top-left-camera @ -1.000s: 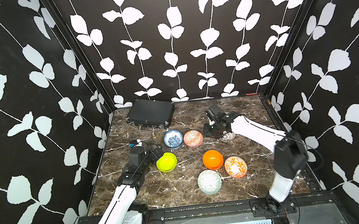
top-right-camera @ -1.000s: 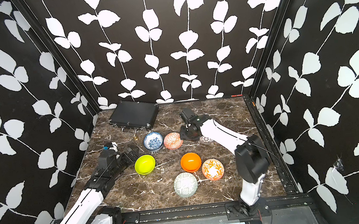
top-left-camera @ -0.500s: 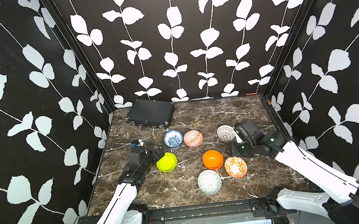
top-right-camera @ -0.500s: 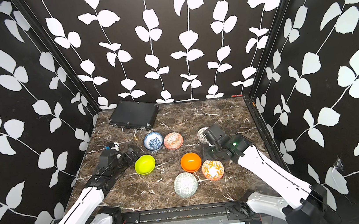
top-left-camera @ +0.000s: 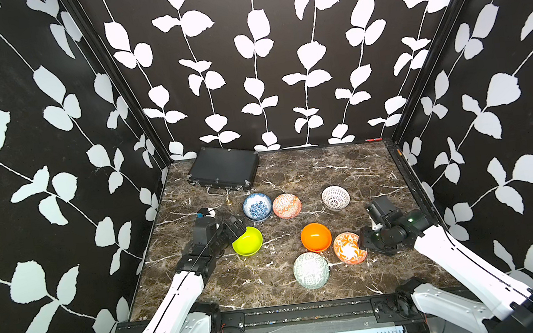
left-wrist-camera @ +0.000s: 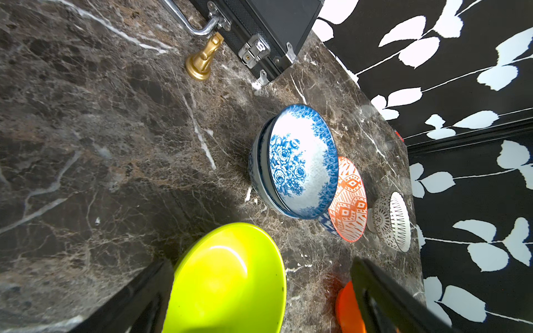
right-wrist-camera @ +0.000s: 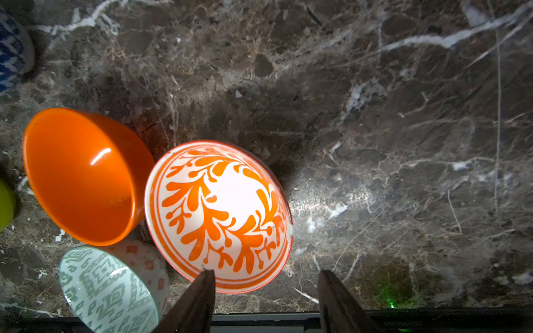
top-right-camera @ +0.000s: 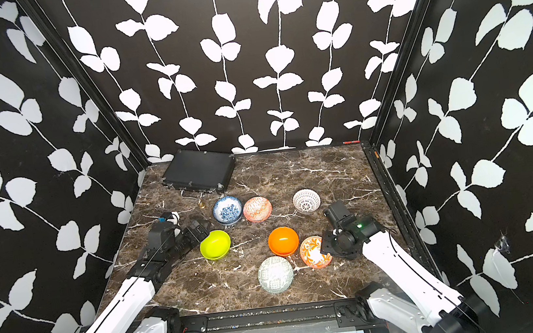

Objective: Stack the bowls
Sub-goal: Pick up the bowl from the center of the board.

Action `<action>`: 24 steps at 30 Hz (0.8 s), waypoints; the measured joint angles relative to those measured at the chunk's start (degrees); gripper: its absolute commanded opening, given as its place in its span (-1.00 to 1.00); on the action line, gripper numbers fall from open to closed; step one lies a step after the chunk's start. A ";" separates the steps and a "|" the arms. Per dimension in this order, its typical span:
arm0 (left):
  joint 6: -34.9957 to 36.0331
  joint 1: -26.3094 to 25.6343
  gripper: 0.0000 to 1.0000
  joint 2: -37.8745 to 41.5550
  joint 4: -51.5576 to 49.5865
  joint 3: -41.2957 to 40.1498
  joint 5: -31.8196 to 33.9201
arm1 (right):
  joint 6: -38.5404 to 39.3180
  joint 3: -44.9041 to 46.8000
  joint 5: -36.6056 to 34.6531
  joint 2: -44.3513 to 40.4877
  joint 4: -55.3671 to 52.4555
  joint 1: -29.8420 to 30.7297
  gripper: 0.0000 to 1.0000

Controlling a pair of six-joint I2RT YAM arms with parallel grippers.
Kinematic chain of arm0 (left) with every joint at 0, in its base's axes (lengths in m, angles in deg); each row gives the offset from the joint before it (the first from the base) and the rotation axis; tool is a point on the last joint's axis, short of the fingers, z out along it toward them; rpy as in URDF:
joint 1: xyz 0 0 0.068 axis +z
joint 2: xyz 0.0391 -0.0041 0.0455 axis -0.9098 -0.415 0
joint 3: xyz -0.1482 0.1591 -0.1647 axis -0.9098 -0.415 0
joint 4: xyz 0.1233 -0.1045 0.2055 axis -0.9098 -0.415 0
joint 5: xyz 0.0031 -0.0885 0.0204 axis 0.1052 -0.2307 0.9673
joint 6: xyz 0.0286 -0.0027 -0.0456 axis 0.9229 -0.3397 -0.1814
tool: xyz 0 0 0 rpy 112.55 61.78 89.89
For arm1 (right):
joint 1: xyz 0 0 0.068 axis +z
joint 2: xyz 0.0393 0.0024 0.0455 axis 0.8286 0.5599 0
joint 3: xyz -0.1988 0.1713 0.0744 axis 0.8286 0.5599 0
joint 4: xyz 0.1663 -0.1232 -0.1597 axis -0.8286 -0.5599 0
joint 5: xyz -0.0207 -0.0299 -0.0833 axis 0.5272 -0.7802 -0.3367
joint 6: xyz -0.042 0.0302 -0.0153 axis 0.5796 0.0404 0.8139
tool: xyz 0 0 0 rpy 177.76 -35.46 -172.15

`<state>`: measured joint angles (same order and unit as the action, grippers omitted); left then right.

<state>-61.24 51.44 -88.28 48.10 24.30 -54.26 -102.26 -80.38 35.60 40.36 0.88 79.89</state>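
Bowls (top-left-camera: 311, 270) mostly unstacked: only blue floral pair (top-left-camera: 257, 206) nested; six others lay singly on surface (top-left-camera: 326, 167). Left gripper (left-wrist-camera: 262, 261) spread wide around lime bowl (top-left-camera: 248, 241), not clamped. Right gripper (right-wrist-camera: 266, 272) apart at orange leaf-patterned bowl (right-wrist-camera: 222, 213) rim. Most stacking remained.

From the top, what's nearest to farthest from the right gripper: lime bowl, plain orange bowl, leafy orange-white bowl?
1. Leafy orange-white bowl, right beside the right gripper.
2. Plain orange bowl, toward the middle.
3. Lime bowl, far across, by the left gripper.
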 measured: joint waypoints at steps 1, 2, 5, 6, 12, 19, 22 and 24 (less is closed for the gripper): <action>0.00 0.00 0.97 0.00 0.00 0.00 -0.11 | 0.00 0.44 0.20 0.33 0.42 -0.24 0.08; 0.02 0.00 0.97 0.00 0.00 0.00 -0.20 | 0.04 0.96 0.35 0.70 0.92 -0.50 0.06; 0.04 0.00 0.98 -0.20 0.02 0.00 -0.66 | 0.17 2.16 0.70 1.90 2.40 -1.57 -0.01; 0.04 0.00 0.97 -0.42 0.02 0.02 -0.87 | 0.15 2.32 0.79 2.29 2.80 -1.86 -0.02; 0.46 0.00 0.97 -3.41 0.61 0.33 -4.20 | 1.07 2.40 1.22 5.97 5.77 -3.15 -0.08; 1.42 0.00 0.98 -10.88 7.74 0.81 -15.21 | 2.62 2.40 1.20 9.07 7.41 -3.32 -0.10; 1.36 -0.02 0.97 -14.62 10.97 1.33 -20.31 | 3.04 2.40 1.03 9.40 7.61 -3.32 -0.11; 1.31 -0.42 0.97 -15.93 12.59 1.55 -22.75 | 3.37 2.40 1.01 9.84 7.80 -3.32 -0.16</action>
<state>-59.93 51.02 -104.21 60.69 25.86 -77.01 -98.89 -77.98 36.61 50.19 8.68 76.57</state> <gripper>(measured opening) 0.988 0.440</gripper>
